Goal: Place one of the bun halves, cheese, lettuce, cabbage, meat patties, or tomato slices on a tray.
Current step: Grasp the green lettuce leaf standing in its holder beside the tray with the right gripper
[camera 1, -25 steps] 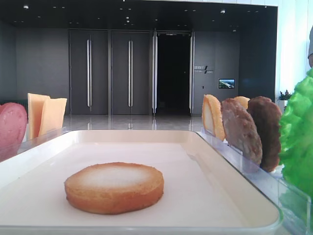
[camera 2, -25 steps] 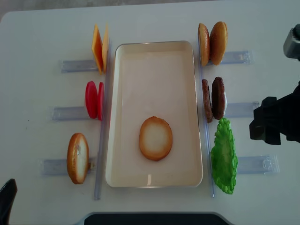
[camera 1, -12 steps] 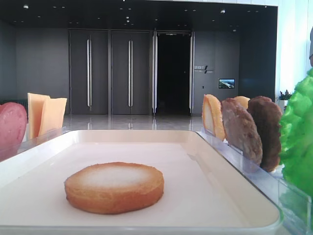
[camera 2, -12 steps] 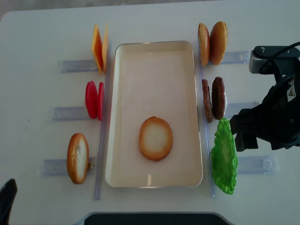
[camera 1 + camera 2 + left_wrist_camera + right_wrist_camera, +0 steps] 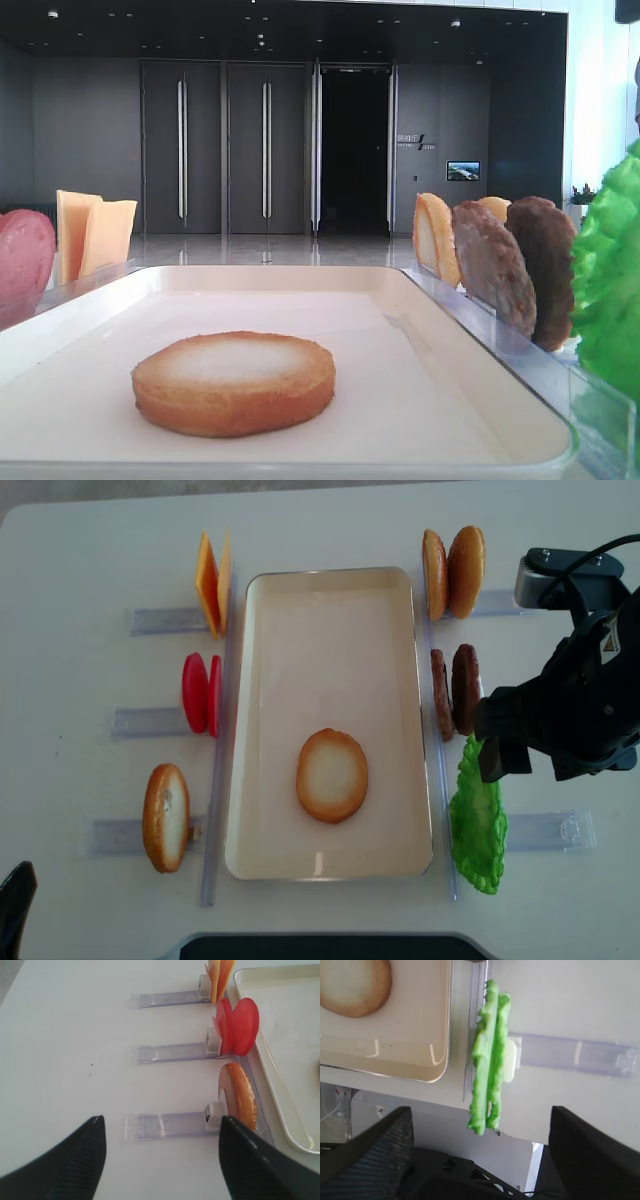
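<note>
One broad white table (image 5: 80, 560) with a smooth matte top carries everything, and on its middle lies the tray (image 5: 330, 590), a cream-white rectangle with rounded corners and a low raised rim, glossy enough to catch small highlights. Above the table's right side hangs the right gripper (image 5: 480, 1160), a blocky black assembly whose two dark fingers (image 5: 370, 1145) stand wide apart in the wrist view, with nothing between them; the lettuce (image 5: 477, 825) stands on edge just beyond their tips, bright green, ruffled and thin, beside the tray's right rim. The left gripper (image 5: 160, 1160) shows two black textured fingers spread wide over bare table, also holding nothing. Clear plastic slotted holders (image 5: 545, 832), long and flat, line both sides of the tray. One of the bun halves (image 5: 332, 775) lies flat inside the tray toward its near end, a round disc with a golden-brown crust and pale floury face; another (image 5: 166, 817) stands on edge at the near left, and two more (image 5: 452, 572) stand at the far right. The meat patties (image 5: 455, 692), rough brown discs, stand upright between those buns and the lettuce. The tomato slices (image 5: 200, 693) are smooth red discs at the middle left, and the cheese (image 5: 212, 583) is thin orange squares at the far left. A small sign on the far wall in the low view is too small to read.
</note>
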{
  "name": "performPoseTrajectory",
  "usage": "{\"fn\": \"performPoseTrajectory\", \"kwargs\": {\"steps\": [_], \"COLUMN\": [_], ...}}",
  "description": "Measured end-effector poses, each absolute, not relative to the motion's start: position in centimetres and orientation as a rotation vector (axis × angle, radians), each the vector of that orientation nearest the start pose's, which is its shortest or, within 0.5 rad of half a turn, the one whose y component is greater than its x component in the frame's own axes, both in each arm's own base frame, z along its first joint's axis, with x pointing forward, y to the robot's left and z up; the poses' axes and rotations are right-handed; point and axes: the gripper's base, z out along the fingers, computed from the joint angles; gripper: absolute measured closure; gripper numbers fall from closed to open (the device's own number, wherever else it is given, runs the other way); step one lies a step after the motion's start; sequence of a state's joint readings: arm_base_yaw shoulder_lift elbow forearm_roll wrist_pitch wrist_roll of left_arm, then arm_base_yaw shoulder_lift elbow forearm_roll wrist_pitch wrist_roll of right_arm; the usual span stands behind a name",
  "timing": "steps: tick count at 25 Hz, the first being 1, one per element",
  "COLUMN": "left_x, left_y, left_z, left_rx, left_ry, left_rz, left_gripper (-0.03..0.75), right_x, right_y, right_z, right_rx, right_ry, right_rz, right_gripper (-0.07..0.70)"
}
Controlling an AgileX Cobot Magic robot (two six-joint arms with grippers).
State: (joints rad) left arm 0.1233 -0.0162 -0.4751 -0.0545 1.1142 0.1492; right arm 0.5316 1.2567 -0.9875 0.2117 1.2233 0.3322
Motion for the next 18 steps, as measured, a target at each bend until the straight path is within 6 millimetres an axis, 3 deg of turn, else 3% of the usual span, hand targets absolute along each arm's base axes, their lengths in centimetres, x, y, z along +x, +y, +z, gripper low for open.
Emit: {"fn": "performPoseTrajectory", "kwargs": {"steps": [8,18], "left_x": [-0.6,-0.6], "left_y": [-0.5,-0.5], "left_z": [26.6,26.6], "left_rx": [0.031,0.031], "left_ry": [2.107,2.107], "left_rz": [0.098,0.098], "left_gripper": [0.181,0.181], "right_x": [18.3,19.0], "right_y": [14.9,15.1], "right_z": [27.2,26.9], "right_rx": [-0.302,-0.312], "right_ry": [3.108,3.088], "right_rz": [0.383,0.343], "right_gripper": [0.100,0.100]}}
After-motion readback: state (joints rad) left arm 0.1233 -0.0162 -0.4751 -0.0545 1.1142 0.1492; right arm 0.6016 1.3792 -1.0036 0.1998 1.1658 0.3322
